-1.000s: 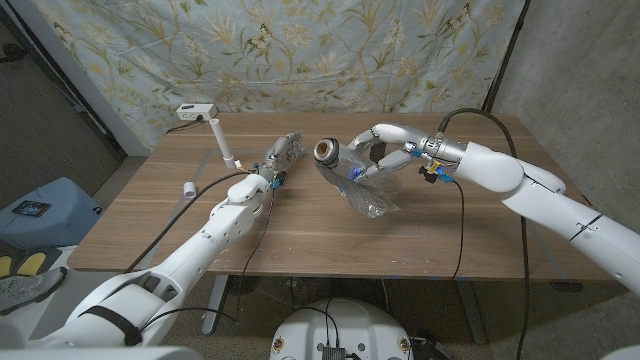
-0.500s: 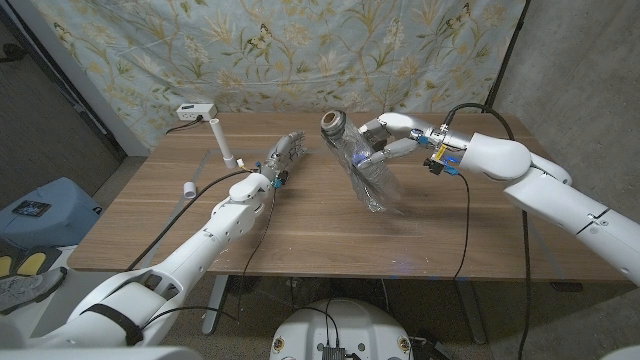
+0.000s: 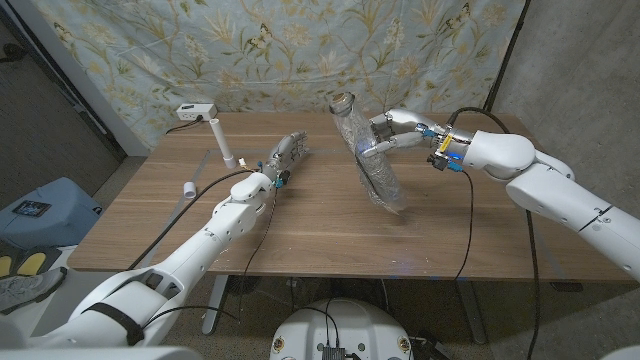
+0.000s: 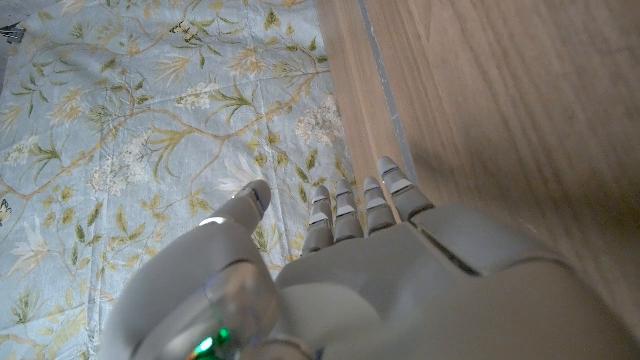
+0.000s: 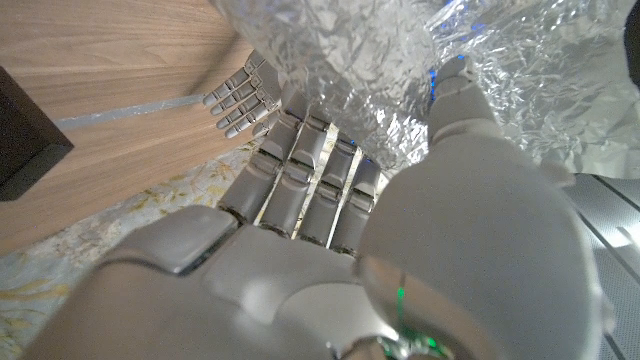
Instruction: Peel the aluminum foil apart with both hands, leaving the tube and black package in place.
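While the right hand (image 3: 388,135) grips the aluminum foil (image 3: 372,160) near its top, the crinkled roll stands steeply tilted just right of the table's (image 3: 300,225) centre, open end up, lower end at or just above the wood. In the right wrist view the fingers (image 5: 318,185) wrap the foil w/ the thumb pressed on the other side. The left hand (image 3: 283,155) sits mid-table, well apart from the foil, fingers straight & apart, holding nothing. A white tube (image 3: 223,142) stands upright near the far-left edge, a small white cap-like piece (image 3: 189,187) lies nearer the left edge, a white box (image 3: 194,111) w/ cable sits at the back-left corner; a black block (image 5: 25,135) shows at the right wrist view's edge. Nothing lies btwn the two hands. Vs. a sec ago: the foil was lying low, mouth toward the camera; now it's lifted & swung more upright, the right hand higher & farther back. Left hand unchanged.
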Robot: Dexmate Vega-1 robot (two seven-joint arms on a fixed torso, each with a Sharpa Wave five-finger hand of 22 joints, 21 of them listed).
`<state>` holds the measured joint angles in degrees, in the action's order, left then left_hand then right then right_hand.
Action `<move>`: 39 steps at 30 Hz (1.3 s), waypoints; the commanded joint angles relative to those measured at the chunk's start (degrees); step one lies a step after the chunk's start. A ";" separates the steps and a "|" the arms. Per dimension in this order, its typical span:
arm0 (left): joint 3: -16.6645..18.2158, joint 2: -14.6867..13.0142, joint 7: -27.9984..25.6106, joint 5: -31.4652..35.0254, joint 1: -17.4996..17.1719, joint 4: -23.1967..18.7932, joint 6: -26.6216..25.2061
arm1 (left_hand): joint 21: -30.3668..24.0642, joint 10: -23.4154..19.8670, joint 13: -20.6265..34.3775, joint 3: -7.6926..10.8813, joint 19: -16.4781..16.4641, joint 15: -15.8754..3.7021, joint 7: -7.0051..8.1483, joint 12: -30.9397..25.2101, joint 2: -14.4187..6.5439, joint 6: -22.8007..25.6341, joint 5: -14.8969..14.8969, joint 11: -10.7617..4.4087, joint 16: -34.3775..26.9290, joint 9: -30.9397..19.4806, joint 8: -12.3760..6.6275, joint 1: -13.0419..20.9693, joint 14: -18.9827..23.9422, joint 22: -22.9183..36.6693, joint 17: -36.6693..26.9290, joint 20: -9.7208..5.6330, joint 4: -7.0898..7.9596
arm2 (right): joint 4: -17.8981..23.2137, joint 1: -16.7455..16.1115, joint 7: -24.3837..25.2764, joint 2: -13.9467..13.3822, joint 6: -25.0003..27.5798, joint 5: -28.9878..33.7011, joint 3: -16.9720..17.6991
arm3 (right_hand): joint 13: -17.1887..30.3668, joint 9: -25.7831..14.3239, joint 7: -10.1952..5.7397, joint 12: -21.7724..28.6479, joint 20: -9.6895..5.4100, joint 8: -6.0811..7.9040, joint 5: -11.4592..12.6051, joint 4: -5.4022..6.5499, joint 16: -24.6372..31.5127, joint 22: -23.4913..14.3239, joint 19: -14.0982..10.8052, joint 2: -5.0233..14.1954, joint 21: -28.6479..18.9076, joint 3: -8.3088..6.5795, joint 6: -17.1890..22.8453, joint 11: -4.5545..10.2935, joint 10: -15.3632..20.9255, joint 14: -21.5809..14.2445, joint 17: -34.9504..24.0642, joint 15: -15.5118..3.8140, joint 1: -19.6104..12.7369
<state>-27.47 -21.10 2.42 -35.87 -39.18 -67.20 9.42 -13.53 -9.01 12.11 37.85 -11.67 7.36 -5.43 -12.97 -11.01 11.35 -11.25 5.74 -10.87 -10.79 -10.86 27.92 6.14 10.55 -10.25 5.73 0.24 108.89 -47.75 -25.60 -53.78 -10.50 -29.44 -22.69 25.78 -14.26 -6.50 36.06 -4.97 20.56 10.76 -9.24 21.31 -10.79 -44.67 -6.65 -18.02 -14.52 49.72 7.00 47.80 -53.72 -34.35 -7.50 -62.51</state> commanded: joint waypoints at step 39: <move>1.97 -3.14 2.49 -5.88 -3.39 -9.25 -5.04 | 0.14 -0.64 0.24 0.49 -0.75 0.57 -0.46 -0.28 1.26 1.15 -0.67 0.40 -0.07 -0.11 -0.33 1.57 0.88 0.07 0.10 0.42 -2.04 | 6.17 -0.48 12.75 -3.82 32.08 -22.03 3.66 | 0.92 -1.25 2.94 0.94 -1.64 -1.09 -0.42 0.29 0.42 -0.24 -3.84 10.31 -2.29 1.13 -0.36 -0.05 2.14 -3.36 -2.22 -6.18 -11.04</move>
<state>-25.94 -22.51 4.31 -40.05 -41.09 -71.86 6.54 -13.53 -9.32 12.11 38.17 -11.98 7.68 -5.72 -12.97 -10.09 12.29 -11.47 6.05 -10.87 -10.79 -10.86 28.84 6.45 10.55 -10.12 6.04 -1.22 113.34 -47.51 -17.86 -56.62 16.01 -48.16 -20.54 26.02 -15.40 -3.85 36.57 -5.73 19.63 10.34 -9.00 21.98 -10.78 -47.68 -6.83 -19.79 -13.34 49.12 6.22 48.58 -55.53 -36.25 -7.27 -62.99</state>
